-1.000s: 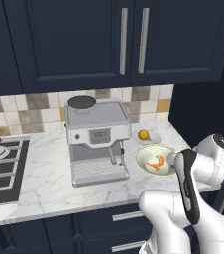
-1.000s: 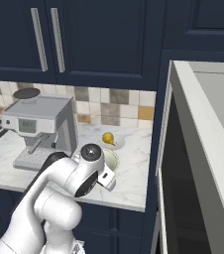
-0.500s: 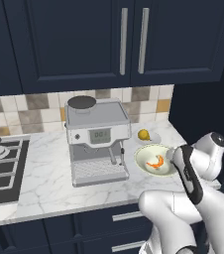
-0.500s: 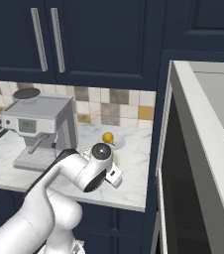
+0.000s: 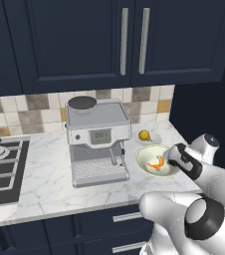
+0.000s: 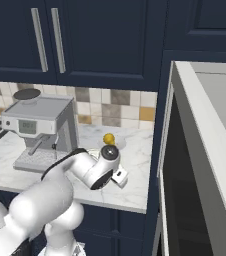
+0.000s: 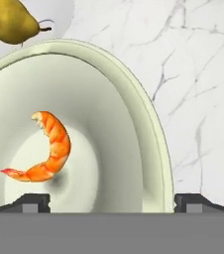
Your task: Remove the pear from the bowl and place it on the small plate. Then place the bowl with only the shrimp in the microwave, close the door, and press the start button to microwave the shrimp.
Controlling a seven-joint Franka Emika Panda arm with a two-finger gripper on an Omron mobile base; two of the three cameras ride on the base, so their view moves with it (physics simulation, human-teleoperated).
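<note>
Change: Since the earlier frames you swung the wrist forward, so the gripper (image 5: pixel 176 154) came over the near right rim of the bowl (image 5: pixel 145 155); the bowl, pear and plate kept their places.
Left base view: You had the pear (image 5: pixel 144 135) already on the small plate (image 5: pixel 156 137), just behind the bowl, and the shrimp (image 5: pixel 156 163) alone in the bowl. The coffee machine (image 5: pixel 97 139) stood just left of it on the counter (image 5: pixel 40 179).
Right base view: Your forearm reached across the counter's front edge with the wrist turned down toward the bowl. The microwave (image 6: pixel 205 165) was to the right, its door (image 6: pixel 171 150) swung open.
Hand view: You looked straight down. The bowl's right rim (image 7: pixel 156 129) ran between your finger tips (image 7: pixel 32 202), which stood wide apart and held nothing. The shrimp lay left of centre, curled, its long axis running up the view.
Next move: You probably needed to drop onto that rim and pinch it.
</note>
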